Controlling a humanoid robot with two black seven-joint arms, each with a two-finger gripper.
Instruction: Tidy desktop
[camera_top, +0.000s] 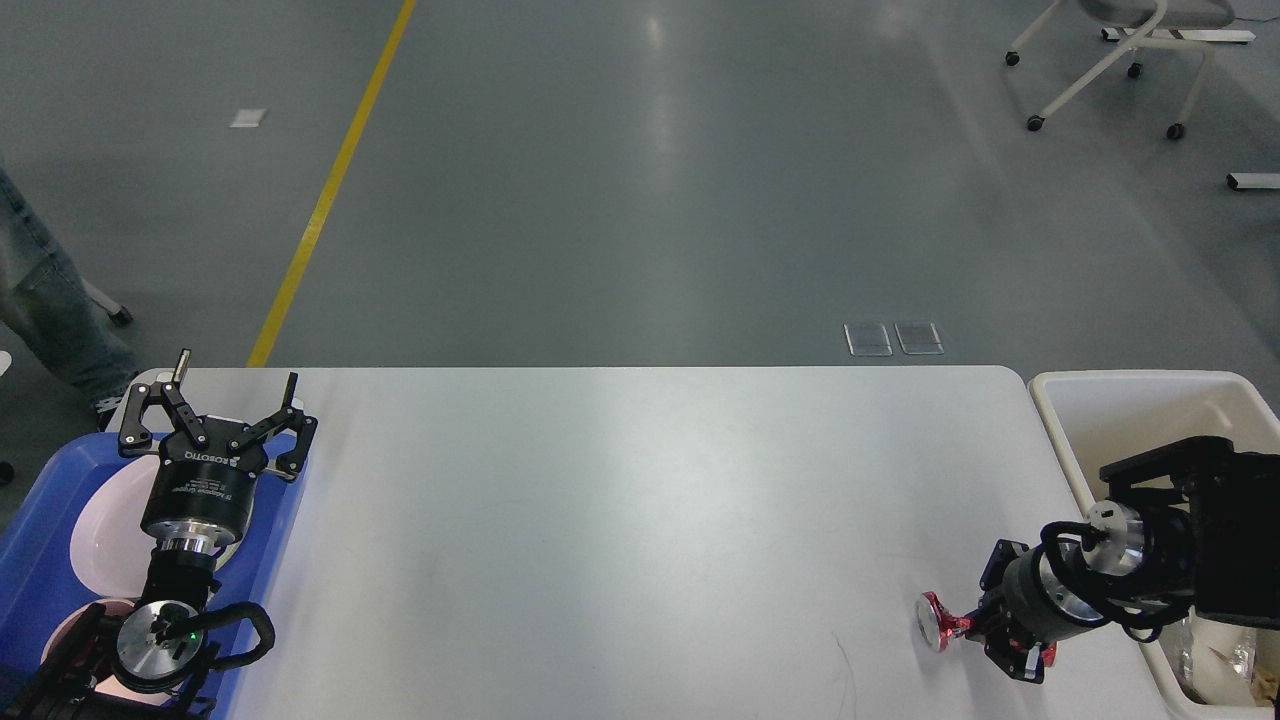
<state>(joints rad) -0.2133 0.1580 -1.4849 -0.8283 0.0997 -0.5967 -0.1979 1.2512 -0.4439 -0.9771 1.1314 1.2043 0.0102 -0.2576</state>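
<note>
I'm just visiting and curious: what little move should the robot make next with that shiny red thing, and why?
Probably lift the red wrapper and carry it right to the cream bin. The right gripper looks closed on it, it is the only loose item on the desktop, and the bin stands alongside.

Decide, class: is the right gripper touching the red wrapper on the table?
Touching. The head view shows the right gripper closed around the middle of the red wrapper, with no gap between them, just above the table.
</note>
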